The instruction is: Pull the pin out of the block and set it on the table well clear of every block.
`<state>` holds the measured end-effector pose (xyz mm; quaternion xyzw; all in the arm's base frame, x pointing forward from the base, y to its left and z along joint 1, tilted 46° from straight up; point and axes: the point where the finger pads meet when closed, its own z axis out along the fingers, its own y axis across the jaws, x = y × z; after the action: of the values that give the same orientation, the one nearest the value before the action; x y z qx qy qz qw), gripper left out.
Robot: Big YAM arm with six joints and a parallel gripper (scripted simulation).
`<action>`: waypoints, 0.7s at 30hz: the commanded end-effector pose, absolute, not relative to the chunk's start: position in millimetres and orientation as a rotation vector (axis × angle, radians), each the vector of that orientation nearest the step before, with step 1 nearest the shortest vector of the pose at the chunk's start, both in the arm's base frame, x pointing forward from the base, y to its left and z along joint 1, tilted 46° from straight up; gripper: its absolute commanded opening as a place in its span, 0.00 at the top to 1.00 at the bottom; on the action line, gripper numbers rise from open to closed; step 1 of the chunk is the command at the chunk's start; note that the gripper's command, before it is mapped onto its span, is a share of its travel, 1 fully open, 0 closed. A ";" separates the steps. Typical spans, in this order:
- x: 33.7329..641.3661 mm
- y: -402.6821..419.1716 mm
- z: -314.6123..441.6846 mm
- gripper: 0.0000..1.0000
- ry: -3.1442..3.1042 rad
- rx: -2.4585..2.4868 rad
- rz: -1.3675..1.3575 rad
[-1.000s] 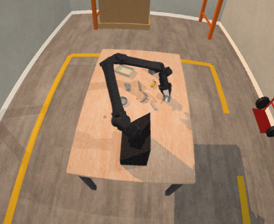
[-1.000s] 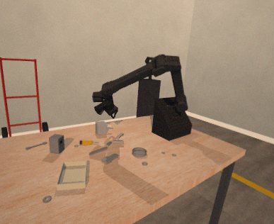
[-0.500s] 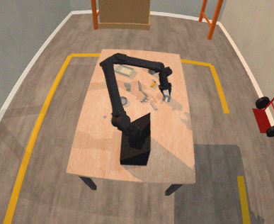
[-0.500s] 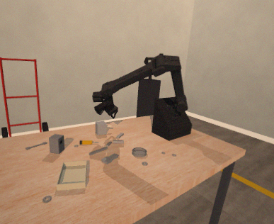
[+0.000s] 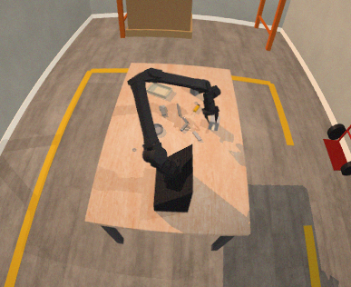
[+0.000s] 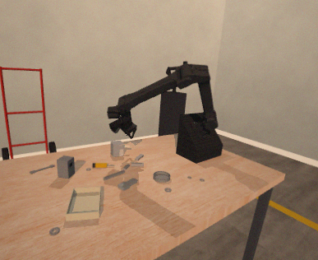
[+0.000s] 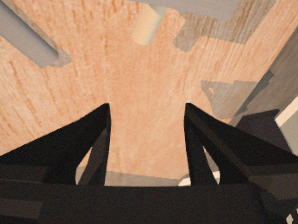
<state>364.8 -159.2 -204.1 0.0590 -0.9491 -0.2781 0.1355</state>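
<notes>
The pin's block (image 5: 216,126) (image 6: 117,148) is light grey and stands on the table right of the middle. In the wrist view the short pale pin (image 7: 145,27) sticks out of the block's side toward my fingers. My gripper (image 5: 212,119) (image 6: 127,133) (image 7: 147,112) hovers just above and in front of the block, pointing down. Its fingers are half open with only bare table between them, and the pin lies a short way beyond the fingertips. A second, darker grey block (image 5: 195,92) (image 6: 66,166) stands farther back.
A shallow tray (image 5: 160,91) (image 6: 85,202), a yellow-handled screwdriver (image 5: 195,108) (image 6: 103,165), a metal ring (image 5: 159,129) (image 6: 162,177), a wrench (image 6: 41,169), grey bars and washers lie about the table's middle. The black robot base (image 6: 197,141) stands at the near end.
</notes>
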 end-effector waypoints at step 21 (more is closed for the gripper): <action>374.0 -193.1 -197.2 0.56 -2.811 -0.429 -1.215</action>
<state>372.3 -187.5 -194.2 -0.1268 -0.9096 -0.3948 0.0278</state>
